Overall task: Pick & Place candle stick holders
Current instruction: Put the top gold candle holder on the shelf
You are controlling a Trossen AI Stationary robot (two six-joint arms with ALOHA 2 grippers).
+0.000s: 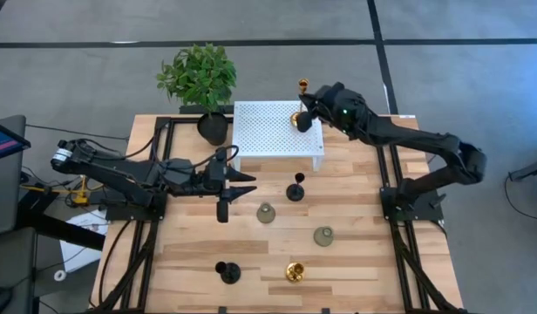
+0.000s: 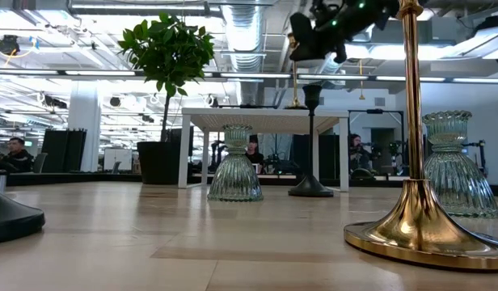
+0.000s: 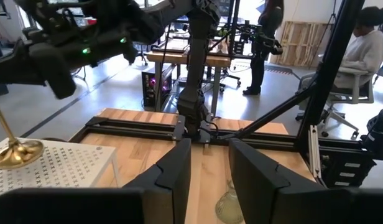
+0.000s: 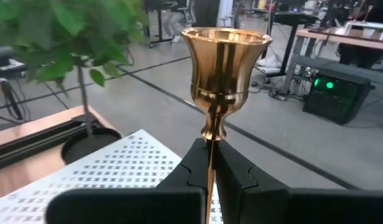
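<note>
A shiny gold candle stick holder (image 1: pixel 301 113) stands upright on the far right corner of the white perforated stand (image 1: pixel 268 131). My right gripper (image 1: pixel 309 106) is shut on it; its cup (image 4: pixel 226 62) rises above the fingers. My left gripper (image 1: pixel 249 184) hovers open and empty near the stand's near left corner. On the wooden table stand two black holders (image 1: pixel 295 190) (image 1: pixel 227 272), two grey-green ones (image 1: pixel 266 213) (image 1: pixel 323 235) and a second gold one (image 1: pixel 294 272), each on its round base. My right gripper pinches the gold holder's slim stem (image 4: pixel 209 146) between its two fingers, just below the cup. The fingers come from the table's far right side, slanting down, and lie across the stem. The holder is upright, and its round base (image 3: pixel 17 152) rests on the white stand's top.
A black pot with a green plant (image 1: pixel 199 74) stands at the stand's far left corner. Black frame rails (image 1: pixel 390 174) run along the table's left and right sides. People sit and stand in the room beyond the table.
</note>
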